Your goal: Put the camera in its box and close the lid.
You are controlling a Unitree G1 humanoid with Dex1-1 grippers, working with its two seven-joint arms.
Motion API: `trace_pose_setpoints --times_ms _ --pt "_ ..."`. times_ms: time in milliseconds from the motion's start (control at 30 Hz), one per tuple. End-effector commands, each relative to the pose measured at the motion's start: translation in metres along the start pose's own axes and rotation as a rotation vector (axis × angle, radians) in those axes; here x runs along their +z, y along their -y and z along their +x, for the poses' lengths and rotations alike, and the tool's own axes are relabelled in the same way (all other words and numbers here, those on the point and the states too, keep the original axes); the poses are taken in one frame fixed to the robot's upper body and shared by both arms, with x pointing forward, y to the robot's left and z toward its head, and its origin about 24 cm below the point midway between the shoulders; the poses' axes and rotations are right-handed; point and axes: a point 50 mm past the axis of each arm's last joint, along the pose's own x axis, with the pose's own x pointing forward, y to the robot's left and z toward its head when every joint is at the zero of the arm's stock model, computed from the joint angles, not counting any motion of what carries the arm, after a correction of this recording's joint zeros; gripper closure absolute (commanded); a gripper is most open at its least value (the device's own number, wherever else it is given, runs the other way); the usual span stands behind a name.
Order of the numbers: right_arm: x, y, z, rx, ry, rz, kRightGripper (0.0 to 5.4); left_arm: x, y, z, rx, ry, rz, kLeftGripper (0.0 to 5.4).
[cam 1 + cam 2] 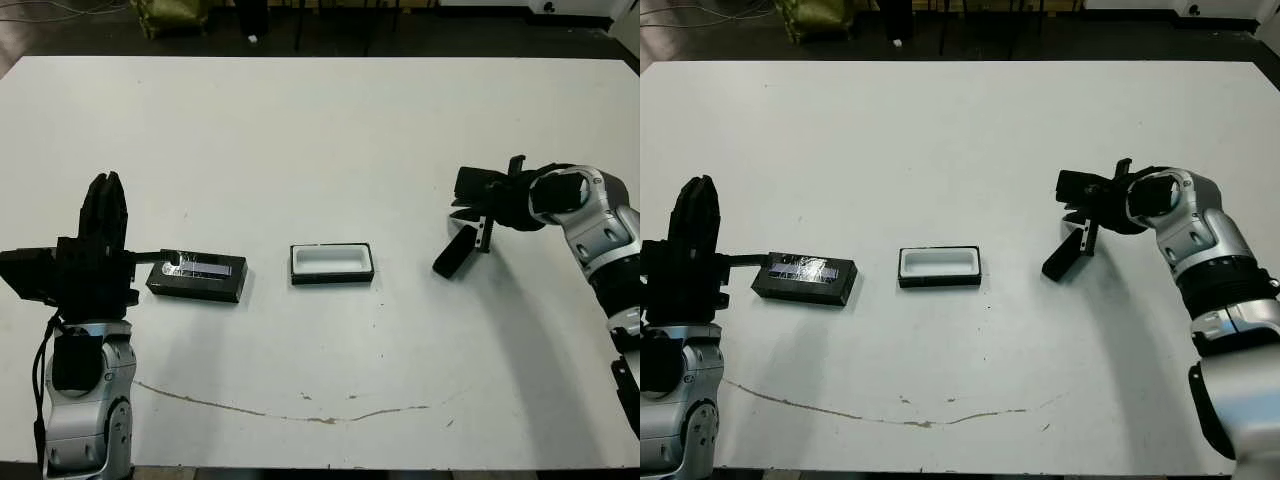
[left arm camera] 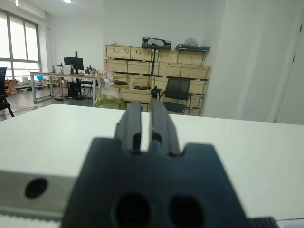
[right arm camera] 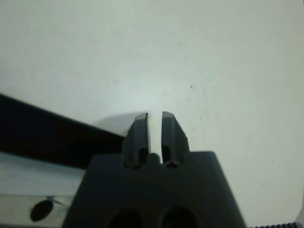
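Note:
The camera (image 1: 454,253), a slim black bar, lies slanted on the white table to the right of the box (image 1: 332,263). The box is a small black tray with a white lining, open and holding nothing. Further left rests the lid (image 1: 197,277), flat and black with a shiny strip on top. My right gripper (image 1: 463,193) hovers just above and behind the camera, shut, with nothing between its fingers (image 3: 139,135). The right wrist view shows the camera (image 3: 57,128) as a dark band beside them. At the left of the lid, my left gripper (image 1: 105,182) points away over the table, shut and holding nothing.
The table's (image 1: 320,130) far half is bare white. A thin brownish streak (image 1: 290,412) runs along the front. Beyond the far edge are dark floor and chair legs. The left wrist view looks across the table at shelves and desks.

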Motion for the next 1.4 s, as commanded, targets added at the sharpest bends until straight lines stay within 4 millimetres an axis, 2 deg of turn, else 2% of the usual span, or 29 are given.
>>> trace_pose_setpoints --times_ms 33,400,1400 --pt "-0.010 -0.010 -0.002 0.042 0.007 0.017 5.40 -0.006 -0.003 -0.005 0.011 -0.036 0.006 5.37" --pt "-0.013 -0.016 -0.006 0.058 0.015 -0.037 5.40 -0.005 -0.002 -0.005 0.008 -0.044 -0.013 5.37" --pt "-0.026 -0.026 -0.023 0.123 0.028 0.001 5.40 -0.004 -0.002 -0.007 0.023 -0.057 -0.013 5.37"
